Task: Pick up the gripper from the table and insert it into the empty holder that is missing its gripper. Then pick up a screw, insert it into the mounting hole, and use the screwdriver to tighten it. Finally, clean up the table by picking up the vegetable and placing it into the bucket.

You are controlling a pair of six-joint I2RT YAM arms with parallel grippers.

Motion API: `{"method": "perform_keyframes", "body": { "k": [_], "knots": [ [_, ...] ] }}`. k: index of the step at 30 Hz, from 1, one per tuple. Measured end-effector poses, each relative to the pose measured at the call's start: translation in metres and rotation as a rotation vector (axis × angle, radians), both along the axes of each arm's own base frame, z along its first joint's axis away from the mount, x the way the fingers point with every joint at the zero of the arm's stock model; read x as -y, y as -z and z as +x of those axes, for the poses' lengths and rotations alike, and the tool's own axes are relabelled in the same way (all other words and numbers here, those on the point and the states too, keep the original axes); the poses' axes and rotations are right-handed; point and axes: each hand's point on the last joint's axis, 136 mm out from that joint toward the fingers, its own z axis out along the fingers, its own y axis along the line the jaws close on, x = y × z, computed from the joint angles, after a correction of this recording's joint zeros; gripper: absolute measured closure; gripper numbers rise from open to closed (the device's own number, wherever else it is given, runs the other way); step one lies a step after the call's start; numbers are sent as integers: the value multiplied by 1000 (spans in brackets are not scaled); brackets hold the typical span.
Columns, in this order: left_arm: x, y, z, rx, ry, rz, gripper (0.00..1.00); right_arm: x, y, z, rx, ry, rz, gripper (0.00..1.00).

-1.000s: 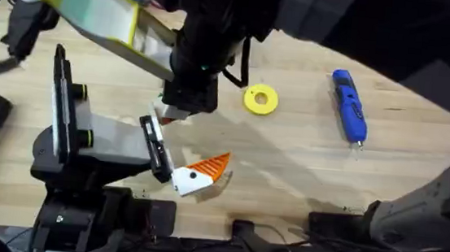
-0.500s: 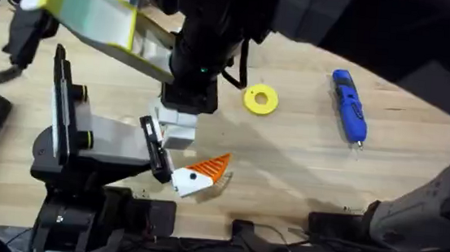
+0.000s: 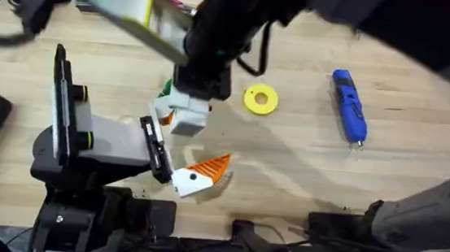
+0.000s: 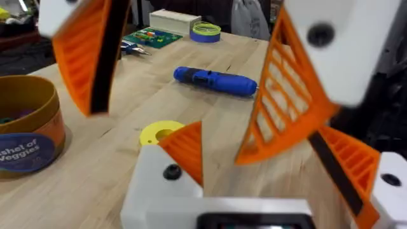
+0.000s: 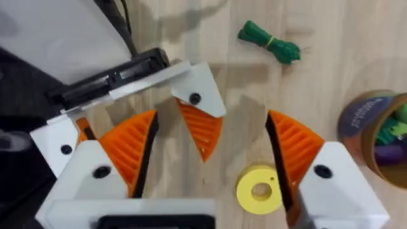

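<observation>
The orange ribbed gripper piece (image 5: 201, 130) sits on the white holder (image 5: 196, 89) of my left gripper (image 3: 196, 174), whose fingers are open; the piece (image 4: 187, 147) also shows in the left wrist view. My right gripper (image 5: 213, 146) hangs just above it, open, with a finger on each side and nothing held. The blue screwdriver (image 3: 349, 104) lies at the right. The green vegetable (image 5: 270, 42) lies on the wood beyond the holder. The bucket (image 4: 28, 121) stands to one side with toy veggies inside. No screw can be made out.
A yellow ring (image 3: 260, 99) lies between the grippers and the screwdriver. Tape rolls (image 4: 205, 30) and a green board (image 4: 151, 37) sit at the far table edge. The right arm (image 3: 217, 27) reaches across the table's middle.
My right gripper opened fully, staying about where it was. The left arm stayed still. The vegetable now shows beside the right gripper.
</observation>
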Motion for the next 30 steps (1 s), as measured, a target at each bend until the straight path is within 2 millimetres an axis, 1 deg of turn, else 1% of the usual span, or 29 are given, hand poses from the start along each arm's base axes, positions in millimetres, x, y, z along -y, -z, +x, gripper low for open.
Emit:
{"method": "perform_keyframes", "body": {
  "k": [5, 14, 19, 22, 24, 26, 30],
  "knots": [
    [0, 0, 0, 0, 0, 0, 15, 14, -23, 9, 35, 38, 47, 5],
    [0, 0, 0, 0, 0, 0, 15, 46, -64, 25, 104, 120, 129, 5],
    [0, 0, 0, 0, 0, 0, 15, 69, -92, 31, 156, 171, 183, 5],
    [0, 0, 0, 0, 0, 0, 15, 87, -107, 35, 189, 215, 213, 5],
    [0, 0, 0, 0, 0, 0, 15, 99, -111, 35, 198, 238, 229, 5],
    [0, 0, 0, 0, 0, 0, 16, 112, -109, 32, 201, 259, 242, 5],
    [0, 0, 0, 0, 0, 0, 15, 132, -93, 25, 216, 292, 268, 5]
  ]
}}
